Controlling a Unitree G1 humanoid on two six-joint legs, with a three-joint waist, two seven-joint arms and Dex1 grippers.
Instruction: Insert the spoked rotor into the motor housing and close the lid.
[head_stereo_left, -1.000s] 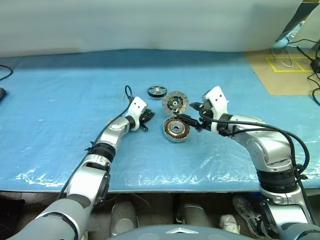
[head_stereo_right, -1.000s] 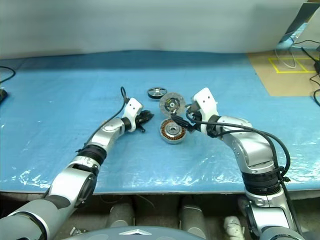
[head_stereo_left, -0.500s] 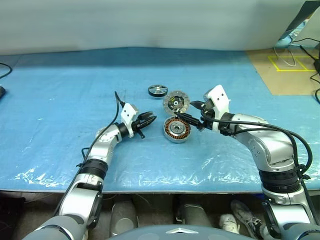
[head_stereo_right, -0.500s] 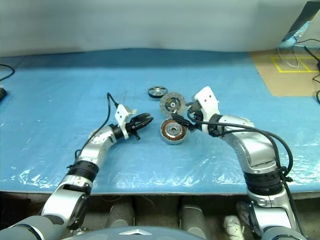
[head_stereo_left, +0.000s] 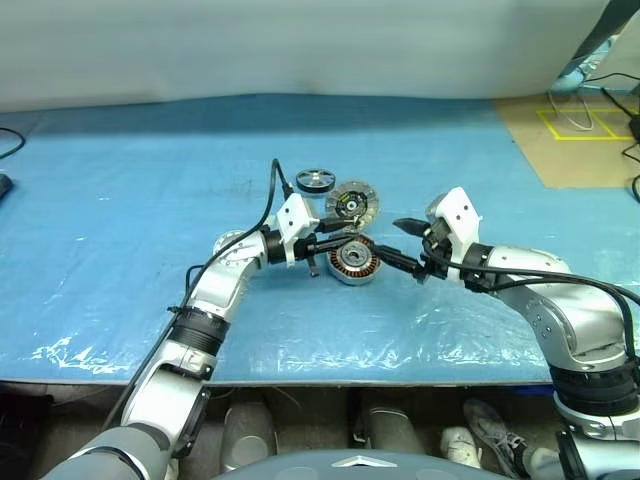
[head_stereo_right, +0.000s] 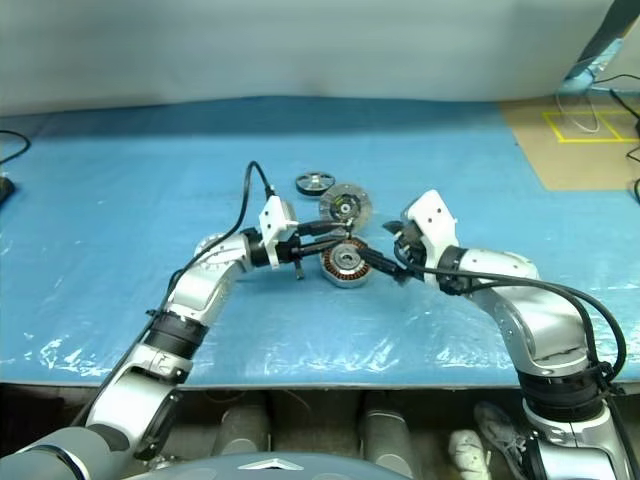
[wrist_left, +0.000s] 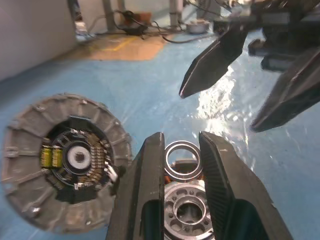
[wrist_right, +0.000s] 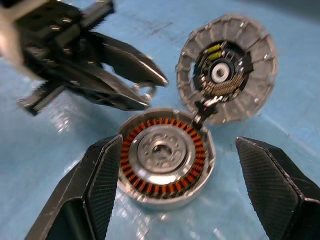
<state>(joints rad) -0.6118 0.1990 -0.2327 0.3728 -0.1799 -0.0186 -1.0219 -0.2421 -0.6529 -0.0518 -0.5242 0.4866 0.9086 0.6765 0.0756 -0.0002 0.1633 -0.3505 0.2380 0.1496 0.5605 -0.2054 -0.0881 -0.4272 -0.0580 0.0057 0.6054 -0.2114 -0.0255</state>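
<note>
Looking down from the head camera, you have a blue plastic sheet (head_stereo_left: 120, 230) covering most of the table, wrinkled and shiny along the near edge. A bare brown patch of board (head_stereo_left: 575, 150) with yellow tape marks lies at 2 o'clock from the parts.

Right gripper (head_stereo_left: 397, 242): it sits at 3 o'clock of the motor housing and points toward it. Its jaws are spread wide and nothing is between them. In its own wrist view the two black fingers (wrist_right: 95, 180) stand either side of the housing without touching it.

Left gripper (head_stereo_left: 335, 243): it reaches in from 9 o'clock, roughly level, with its tips over the housing. Its fingers are nearly closed and pinch a thin silver ring (wrist_left: 182, 160). You see the ring at the fingertips in both wrist views, raised above the housing.

Lid (head_stereo_left: 352, 203): it is tilted up on the sheet at 12 o'clock of the housing, just beside its rim. The darker face is up, showing a small circuit inside the ribbed grey edge.

Motor housing (head_stereo_left: 352, 260): it is on the sheet between the two grippers, open side up. Copper windings circle a grey centre.

Spoked rotor (head_stereo_left: 315, 180): it lies flat at 11 o'clock of the housing, just beyond the lid and apart from both grippers.
</note>
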